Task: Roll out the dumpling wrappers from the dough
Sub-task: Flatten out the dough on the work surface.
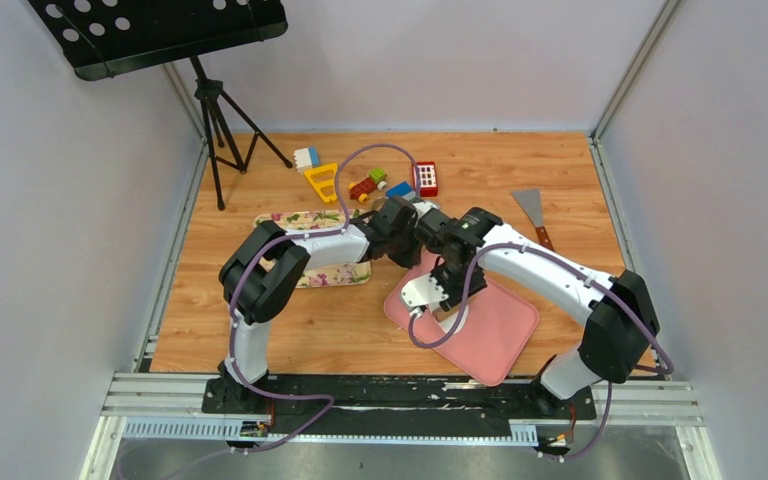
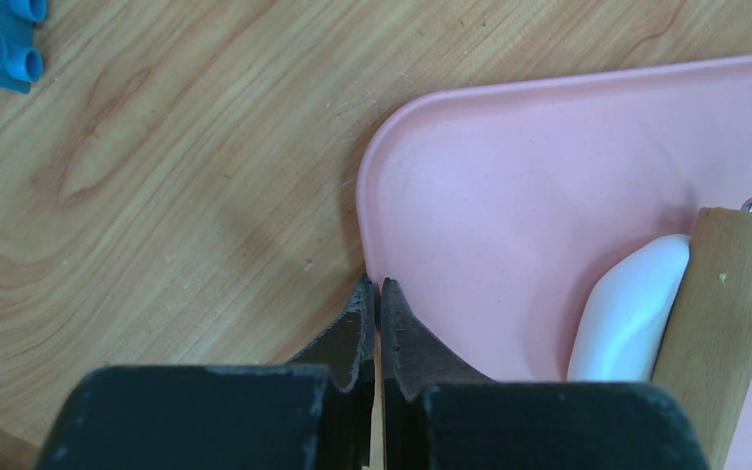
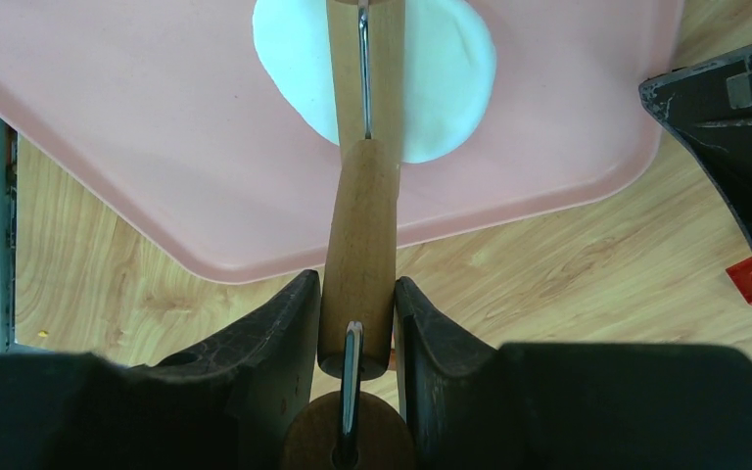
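**Rolling underway, no wrappers cut yet**

Early-to-mid stage, by my read. The dough (image 3: 450, 88) lies on the pink mat (image 3: 157, 147), near the corner where the L gripper (image 2: 377, 289) sits. It's pressed into a flattish, roughly round white patch. From the L wrist view its edge looks thick and rounded, so prob. not thin enough yet.

The R gripper (image 3: 357, 282) is clamped on the wooden handle of the pastry roller (image 3: 357, 225), one jaw each side. The roller's drum (image 2: 725, 323) sits on the dough, w/ white showing on both sides of it in the R wrist view.

The L gripper is closed tight, tips together right at the mat's rounded corner rim, on the side facing bare table (image 2: 157, 196). Looks like it's pinning or nipping the mat so it won't slide. Can't tell whether the rim is actually btw the tips.

Done so far: dough on mat, flattening begun.

Left to do:
- More passes to thin the sheet.
- Cutting rounds and lifting them clear.

No wrappers show in any view, and no cutter either. The toy blocks (image 1: 425, 178), scraper (image 1: 530, 205) & floral board (image 1: 295, 220) lie off the mat, apart from the work.
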`<state>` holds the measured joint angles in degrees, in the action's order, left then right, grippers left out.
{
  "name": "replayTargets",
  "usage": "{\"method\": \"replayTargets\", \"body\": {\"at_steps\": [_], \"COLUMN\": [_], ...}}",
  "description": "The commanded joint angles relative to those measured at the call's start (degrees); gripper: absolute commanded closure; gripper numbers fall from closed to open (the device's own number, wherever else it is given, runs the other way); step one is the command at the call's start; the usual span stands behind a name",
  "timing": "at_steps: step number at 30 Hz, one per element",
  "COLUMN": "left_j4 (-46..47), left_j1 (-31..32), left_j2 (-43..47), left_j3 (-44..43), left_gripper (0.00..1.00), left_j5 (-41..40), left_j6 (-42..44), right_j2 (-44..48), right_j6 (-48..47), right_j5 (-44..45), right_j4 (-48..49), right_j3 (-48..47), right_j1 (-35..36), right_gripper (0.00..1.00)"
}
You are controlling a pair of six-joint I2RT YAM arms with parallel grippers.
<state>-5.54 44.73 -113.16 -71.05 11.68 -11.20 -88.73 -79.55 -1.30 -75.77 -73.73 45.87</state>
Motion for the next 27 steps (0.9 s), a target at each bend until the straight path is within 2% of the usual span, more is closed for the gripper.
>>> {"method": "replayTargets", "body": {"at_steps": [1,12,27], "left_j4": [-3.36,-3.51,-3.56], "left_j1": [1.24,1.24,1.24], "left_j2": [-1.76,-1.71,-1.55], "left_j3": [-0.63,-0.59,-0.51], "left_gripper": [1.00,1.00,1.00], "left_j5": [4.51,3.27,2.87], "left_j6": [0.93,0.83,0.74], "right_j2": [-2.71,0.49,1.89], "right_j6": [1.27,2.84,3.90], "right_j5": [-3.11,-6.65,-6.59], "right_j4": [-0.50,-7.84,-10.20], "right_j3": [4.89,5.50,5.26], "right_j1": [0.10,0.64,0.67], "right_gripper": [1.00,1.00,1.00]}}
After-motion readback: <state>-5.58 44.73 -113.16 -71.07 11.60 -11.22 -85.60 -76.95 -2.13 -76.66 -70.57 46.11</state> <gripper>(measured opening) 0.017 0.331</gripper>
